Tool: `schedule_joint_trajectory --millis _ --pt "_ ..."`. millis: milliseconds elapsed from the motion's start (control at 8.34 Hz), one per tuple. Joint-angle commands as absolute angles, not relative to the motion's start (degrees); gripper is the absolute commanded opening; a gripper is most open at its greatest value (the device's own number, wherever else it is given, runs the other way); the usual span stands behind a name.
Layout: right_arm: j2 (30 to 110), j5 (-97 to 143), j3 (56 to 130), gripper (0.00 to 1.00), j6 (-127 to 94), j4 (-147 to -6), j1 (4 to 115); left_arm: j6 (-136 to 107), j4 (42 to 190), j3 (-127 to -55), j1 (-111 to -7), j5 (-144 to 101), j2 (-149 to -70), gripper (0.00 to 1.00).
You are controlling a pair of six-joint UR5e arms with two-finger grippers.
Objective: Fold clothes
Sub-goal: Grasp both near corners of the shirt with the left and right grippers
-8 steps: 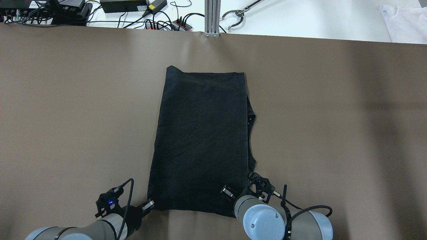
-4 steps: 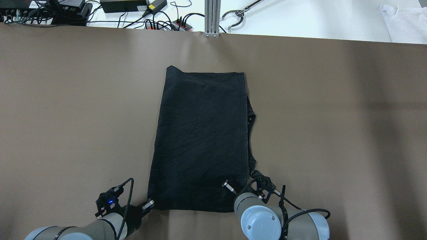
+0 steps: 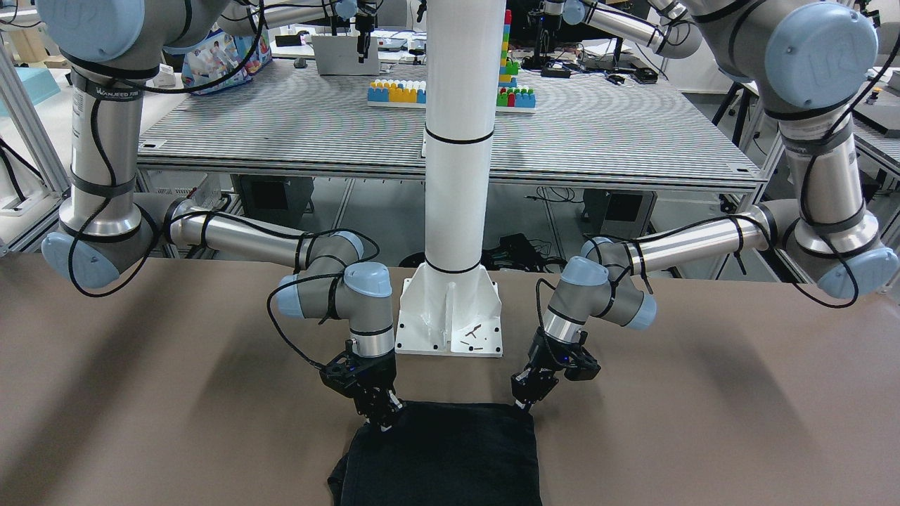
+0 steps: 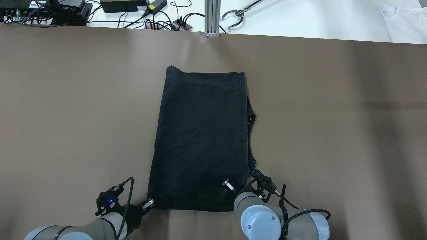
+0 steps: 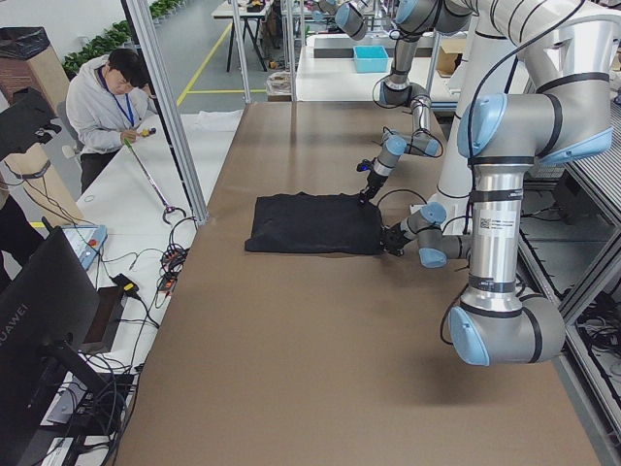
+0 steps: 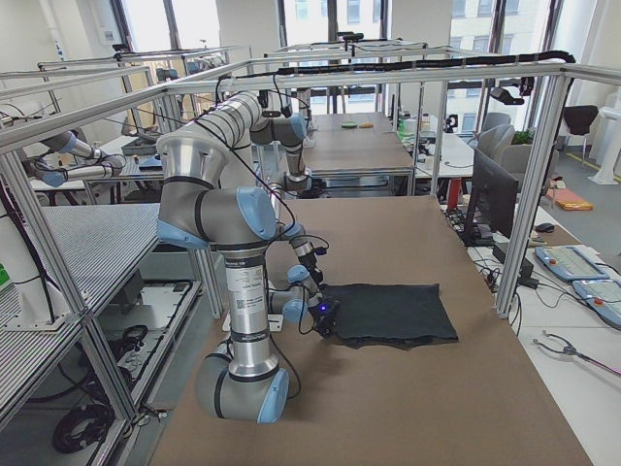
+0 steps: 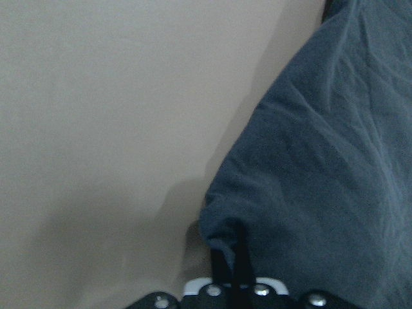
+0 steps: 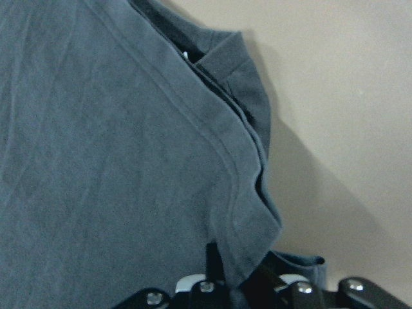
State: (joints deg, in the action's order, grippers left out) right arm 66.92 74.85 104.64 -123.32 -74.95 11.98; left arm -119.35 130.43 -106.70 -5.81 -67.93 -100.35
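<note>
The brown worktop (image 4: 66, 116) gives wide bare space on every side of the garment, which suits a fold that has to sweep a whole edge across.

The clothes (image 4: 200, 140) lie flat near the middle of it, a dark piece with its long axis running away from the robot and its near short edge just in front of the white pole base (image 3: 450, 316). A hemmed edge runs down the robot's right side, with lower layers peeking out beside it, so it appears to be doubled over lengthwise already. I judge the step in hand to be the cross fold, near edge carried to the far edge.

That would explain the arms: both come in low and symmetric, one at each near corner, so the edge can rise level and stay taut between them.

The left end effector (image 4: 148, 204) sits at the near left corner; its wrist view shows the fingers (image 7: 243, 254) drawn close together with the corner puckered between them. The right end effector (image 4: 230, 186) is likewise closed on the near right corner, where the hemmed top layer dips into the fingers (image 8: 212, 257); whether it has caught the lower layers too I cannot tell.
</note>
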Motion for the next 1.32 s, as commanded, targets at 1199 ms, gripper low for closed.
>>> schedule_joint_trajectory --millis 1199 --pt "66.8 76.89 127.62 0.0 -119.29 -90.26 13.51 -106.63 102.28 -129.39 -22.9 -87.08 -110.43 0.0"
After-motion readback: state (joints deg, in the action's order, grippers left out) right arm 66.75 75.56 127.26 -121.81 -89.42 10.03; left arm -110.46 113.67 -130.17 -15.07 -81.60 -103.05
